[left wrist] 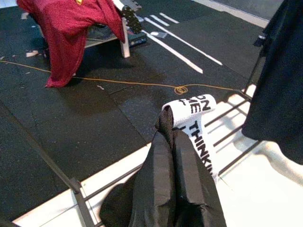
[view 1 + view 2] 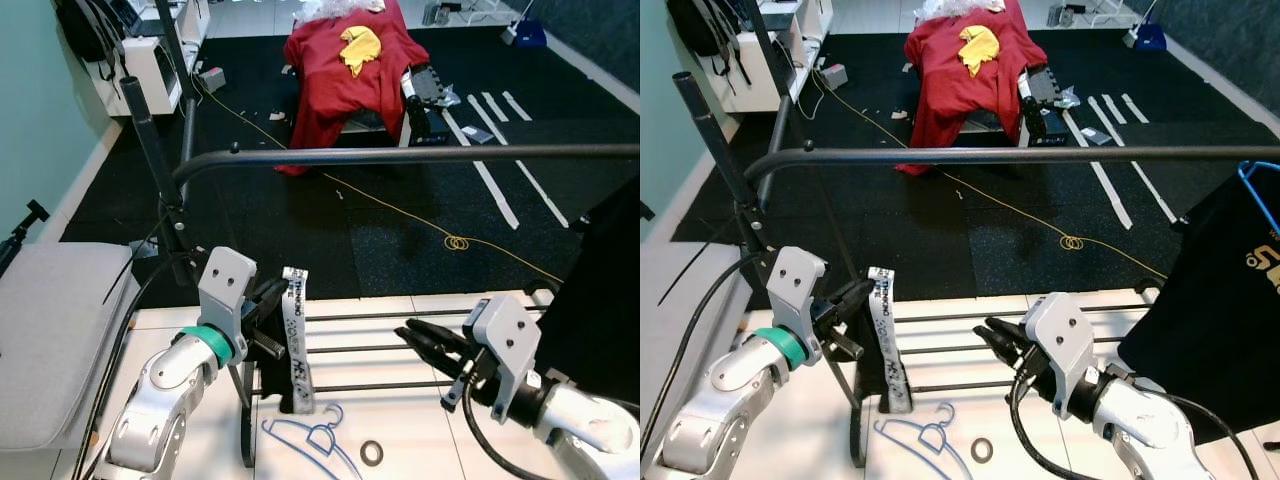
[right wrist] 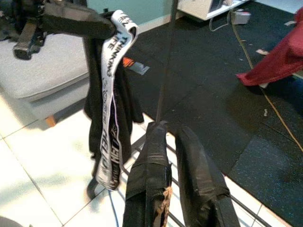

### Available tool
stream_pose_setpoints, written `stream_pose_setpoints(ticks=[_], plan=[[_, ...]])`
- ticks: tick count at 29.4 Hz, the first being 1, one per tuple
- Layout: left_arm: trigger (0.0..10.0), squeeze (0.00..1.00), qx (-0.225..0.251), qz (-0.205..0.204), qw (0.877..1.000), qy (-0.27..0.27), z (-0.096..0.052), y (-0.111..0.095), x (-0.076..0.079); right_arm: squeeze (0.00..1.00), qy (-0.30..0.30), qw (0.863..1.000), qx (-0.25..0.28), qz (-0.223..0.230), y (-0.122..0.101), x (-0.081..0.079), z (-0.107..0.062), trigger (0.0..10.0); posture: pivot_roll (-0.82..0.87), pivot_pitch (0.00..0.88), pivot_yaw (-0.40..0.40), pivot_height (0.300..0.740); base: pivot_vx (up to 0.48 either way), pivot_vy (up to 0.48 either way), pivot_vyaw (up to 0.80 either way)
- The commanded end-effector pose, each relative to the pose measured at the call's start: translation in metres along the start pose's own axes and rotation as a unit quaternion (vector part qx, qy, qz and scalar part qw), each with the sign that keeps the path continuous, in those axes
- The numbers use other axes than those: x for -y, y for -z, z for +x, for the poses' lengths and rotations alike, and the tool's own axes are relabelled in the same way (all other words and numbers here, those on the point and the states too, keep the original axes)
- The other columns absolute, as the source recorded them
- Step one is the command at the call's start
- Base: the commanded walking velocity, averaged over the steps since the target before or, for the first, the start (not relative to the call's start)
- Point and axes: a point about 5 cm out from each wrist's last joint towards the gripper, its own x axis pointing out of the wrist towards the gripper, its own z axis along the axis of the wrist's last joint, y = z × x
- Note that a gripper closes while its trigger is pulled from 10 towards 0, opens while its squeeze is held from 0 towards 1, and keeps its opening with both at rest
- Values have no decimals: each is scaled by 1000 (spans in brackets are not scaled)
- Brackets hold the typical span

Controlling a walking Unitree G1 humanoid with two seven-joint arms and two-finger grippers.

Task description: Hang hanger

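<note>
Left gripper (image 2: 272,305): your fingers are pressed together on a black garment with a white lettered band (image 2: 296,340), which hangs from them.
Right gripper (image 2: 425,338): your fingers sit slightly apart, empty, over the rack's low bars.
Hanger: a pale blue wire hanger (image 2: 310,440) lies on the white tile floor (image 2: 420,440), below the garment.
Rail: the dark metal clothes rail (image 2: 400,155) crosses above both grippers.

two blue hangers (image 2: 310,440), two grippers (image 2: 268,305) (image 2: 425,338), one ring (image 2: 372,452)

Even, bright indoor light, soft shadows on pale tiles, sharp focus, mild wide-angle edge bending.
</note>
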Motion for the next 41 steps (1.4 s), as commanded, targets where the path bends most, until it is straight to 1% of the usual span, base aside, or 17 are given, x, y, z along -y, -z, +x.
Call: stream_pose_setpoints(ticks=[1, 4, 6, 10, 11, 12, 15, 16, 18, 19, 20, 23, 24, 30, 33, 37, 41], plan=[[10000, 0, -9, -10, 1000, 2, 2, 5, 7, 0, 42, 999, 0, 15, 3, 1, 3, 10000, -278, 196, 104, 740, 0, 0, 0], [10000, 0, -9, -24, 1000, -11, 1, 8, 16, 0, 116, 991, 16, 64, 12, 0, 12, 10000, -268, 195, 93, 740, 0, 0, 0], [10000, 0, -9, -28, 999, -14, 1, 9, 18, 0, 134, 988, 24, 78, 13, -1, 14, 10000, -264, 195, 92, 740, 0, 0, 0], [10000, 0, -20, -27, 999, -11, -3, 14, 20, 0, 196, 976, 35, 86, 13, -1, 15, 10000, -256, 199, 92, 740, 0, 0, 0], [10000, 0, -25, -24, 999, -15, -4, 16, 19, 0, 241, 967, 29, 74, 14, 9, 11, 10000, -257, 200, 94, 740, 0, 0, 0], [10000, 0, -25, -24, 999, -15, -4, 16, 19, 0, 241, 967, 29, 74, 14, 9, 11, 10000, -257, 200, 94, 740, 0, 0, 0], [10000, 0, -32, -19, 999, -25, -6, 19, 13, 0, 376, 926, 1, 31, 19, 40, -12, 10000, -258, 202, 98, 740, 0, 0, 0], [10000, 0, -32, -19, 999, -25, -6, 19, 13, 0, 376, 926, 1, 31, 19, 40, -12, 10000, -258, 202, 98, 740, 0, 0, 0], [10000, 0, -34, -16, 999, -34, -3, 19, 8, 0, 445, 895, -29, 18, 29, 62, -35, 10000, -264, 205, 106, 740, 0, 0, 0], [10000, 0, -34, -16, 999, -34, -3, 19, 8, 0, 445, 895, -29, 18, 29, 62, -35, 10000, -264, 205, 106, 740, 0, 0, 0], [10000, 0, -34, -12, 998, -45, 1, 19, 4, 0, 483, 874, -42, 10, 33, 78, -54, 10000, -271, 203, 112, 740, 0, 0, 0], [10000, 0, -34, -11, 998, -48, 4, 19, 3, 0, 482, 875, -37, 6, 30, 82, -56, 10000, -274, 203, 112, 740, 0, 0, 0], [10000, 0, -36, -12, 998, -52, 6, 21, 4, 0, 467, 884, -25, 10, 28, 75, -47, 10000, -283, 200, 113, 740, 0, 0, 0], [10000, 0, -39, -15, 998, -54, 6, 25, 8, 0, 450, 892, -21, 23, 32, 63, -35, 10000, -281, 194, 110, 740, 0, 0, 0], [10000, 0, -45, -19, 997, -60, 4, 29, 10, 0, 429, 902, -15, 38, 36, 47, -18, 10000, -280, 186, 102, 740, 0, 0, 0], [10000, 0, -46, -20, 997, -67, 4, 32, 10, 0, 414, 910, -10, 36, 36, 42, -7, 10000, -276, 175, 99, 740, 0, 0, 0], [10000, 0, -44, -20, 996, -74, 5, 33, 8, 0, 417, 908, -6, 37, 35, 46, -6, 10000, -278, 165, 91, 740, 0, 0, 0]])
